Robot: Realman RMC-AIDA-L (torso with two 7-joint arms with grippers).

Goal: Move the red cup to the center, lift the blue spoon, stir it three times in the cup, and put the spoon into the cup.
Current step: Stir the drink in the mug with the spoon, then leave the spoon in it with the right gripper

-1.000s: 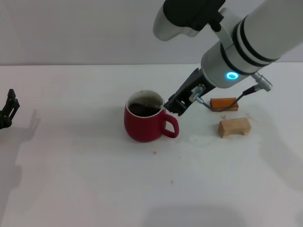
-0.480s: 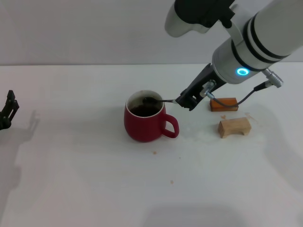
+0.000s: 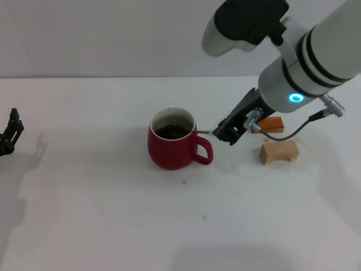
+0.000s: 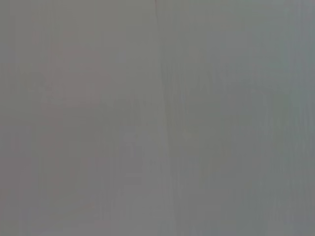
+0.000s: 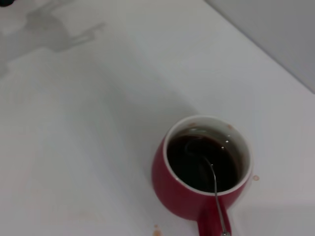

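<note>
Seen from the head camera, the red cup (image 3: pixel 172 147) stands upright near the middle of the white table (image 3: pixel 101 214), with its loop handle turned toward the robot's right side. It holds a dark liquid below its white inner wall. The right gripper (image 3: pixel 223 131) hangs just beside the handle, on the cup's right and a little above the rim, at the end of the big white arm that comes down from the upper right. Its dark fingers are pinched on the far end of the blue spoon (image 3: pixel 204 132); only a short grey piece of the neck shows between the fingers and the rim, running nearly level into the cup. The light-blue handle is hidden inside the grip. Behind the gripper lies an orange-brown block (image 3: pixel 273 122), and a tan wooden block (image 3: pixel 278 152) stands just in front of that one, both well apart from the cup. The left gripper (image 3: pixel 10 133) is parked at the far left edge of the table; I cannot tell how its fingers stand.

From the left wrist camera I see only a plain grey surface.

From the right wrist camera, the cup (image 5: pixel 197 196) is seen from above. The thin metal neck of the spoon (image 5: pixel 215 194) crosses the rim directly over the handle, and the bowl lies sunk under the dark liquid, near the middle of the cup. Some small brown drops lie on the table close around the cup.
</note>
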